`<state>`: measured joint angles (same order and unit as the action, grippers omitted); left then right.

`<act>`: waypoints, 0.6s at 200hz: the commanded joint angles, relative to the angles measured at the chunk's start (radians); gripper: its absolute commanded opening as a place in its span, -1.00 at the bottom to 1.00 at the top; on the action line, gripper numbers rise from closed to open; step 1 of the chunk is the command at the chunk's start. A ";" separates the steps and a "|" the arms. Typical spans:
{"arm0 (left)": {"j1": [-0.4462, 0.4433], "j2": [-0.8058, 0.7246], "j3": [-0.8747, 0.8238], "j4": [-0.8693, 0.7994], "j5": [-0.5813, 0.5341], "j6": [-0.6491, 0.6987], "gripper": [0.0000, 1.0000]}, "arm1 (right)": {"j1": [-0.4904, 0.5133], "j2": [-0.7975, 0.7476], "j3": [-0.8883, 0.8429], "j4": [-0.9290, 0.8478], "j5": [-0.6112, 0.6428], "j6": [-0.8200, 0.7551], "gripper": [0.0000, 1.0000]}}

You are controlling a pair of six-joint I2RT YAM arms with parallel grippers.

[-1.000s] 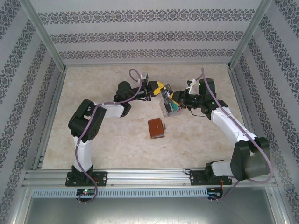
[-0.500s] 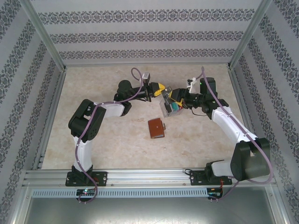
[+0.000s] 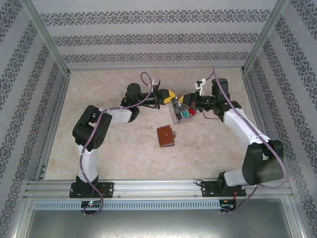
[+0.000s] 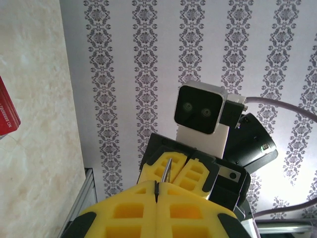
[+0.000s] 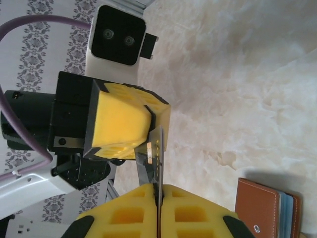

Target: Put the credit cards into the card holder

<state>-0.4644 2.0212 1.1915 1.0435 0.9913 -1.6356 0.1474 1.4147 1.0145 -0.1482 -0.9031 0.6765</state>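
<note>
A dark grey credit card [image 5: 157, 154] is held edge-on between both grippers above the table. My right gripper [image 5: 158, 191] is shut on its near end and my left gripper [image 5: 152, 119] is shut on the far end. In the left wrist view the card's thin edge [image 4: 168, 171] runs from my left gripper [image 4: 157, 187] to my right gripper [image 4: 181, 163]. From above, the left gripper [image 3: 173, 97] and right gripper [image 3: 183, 99] meet tip to tip. Below them a red card [image 3: 184, 112] and a teal card [image 3: 191, 113] lie in a clear tray [image 3: 176, 118]. The brown card holder [image 3: 166, 136] lies folded on the table.
The card holder [image 5: 270, 206] shows at the right wrist view's lower right, snap stud facing up. A red card's corner [image 4: 7, 111] pokes in at the left wrist view's left edge. Metal frame posts and patterned walls enclose the marble tabletop [image 3: 109, 144].
The right gripper opened, then shut again on the dark grey card. The right arm's wrist shifted toward the far side. The left gripper kept its grip.
</note>
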 commanded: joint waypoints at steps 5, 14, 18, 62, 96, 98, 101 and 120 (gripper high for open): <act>-0.007 -0.004 0.025 -0.001 0.031 0.048 -0.54 | -0.005 -0.022 -0.021 0.006 0.052 0.008 -0.91; -0.007 -0.003 0.020 -0.004 0.021 0.050 -0.24 | -0.003 -0.032 -0.037 0.032 0.065 0.034 -0.91; -0.007 -0.004 0.016 -0.005 0.017 0.049 -0.20 | -0.003 -0.037 -0.044 0.042 0.073 0.045 -0.92; -0.018 -0.003 -0.030 0.030 0.001 0.037 0.07 | 0.001 -0.058 -0.089 0.135 0.165 0.142 -0.93; -0.037 0.005 -0.041 0.023 -0.002 0.048 0.05 | 0.005 -0.059 -0.110 0.210 0.185 0.211 -0.91; -0.039 0.005 -0.041 0.023 -0.002 0.048 0.04 | 0.005 -0.059 -0.110 0.213 0.185 0.214 -0.91; -0.040 0.006 -0.041 0.026 -0.002 0.047 0.01 | 0.005 -0.059 -0.110 0.215 0.186 0.218 -0.91; -0.054 0.017 -0.025 0.032 0.012 0.043 -0.10 | 0.009 -0.063 -0.117 0.228 0.217 0.239 -0.90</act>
<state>-0.4953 2.0212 1.1595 1.0245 0.9874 -1.6047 0.1467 1.3808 0.9195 0.0048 -0.7372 0.8593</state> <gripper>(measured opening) 0.477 0.055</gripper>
